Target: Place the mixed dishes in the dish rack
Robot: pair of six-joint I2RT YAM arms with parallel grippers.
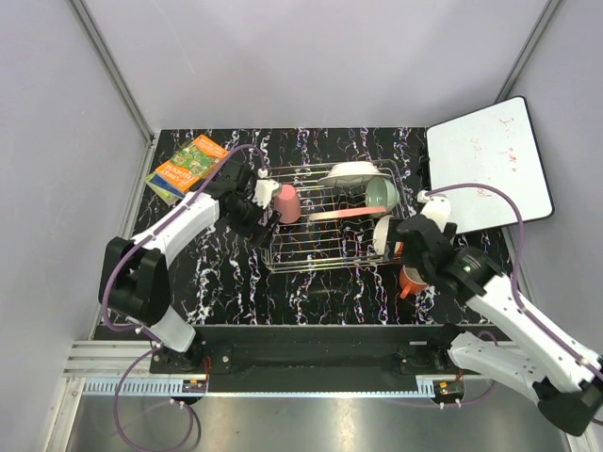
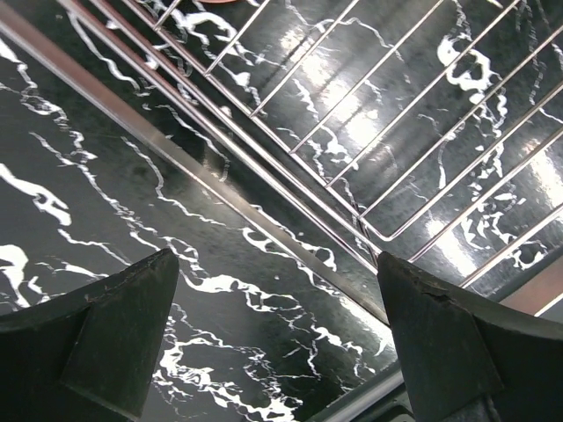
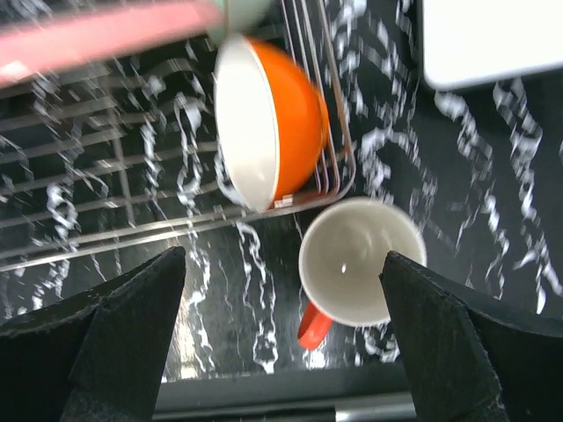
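Mug, orange with a handle and a white inside (image 3: 361, 264), stands upright on the black white-veined table (image 1: 226, 273), just beside the near right corner of the silvery wire dish rack (image 1: 311, 262) and not yet loaded. To lift it well, I judge the right gripper (image 3: 281, 264) should centre on the rim, away from the handle and the rack's wire. Its fingers are spread wide, holding and touching nothing. At the rack's left end, the left gripper (image 2: 277, 264) is likewise spread and empty.
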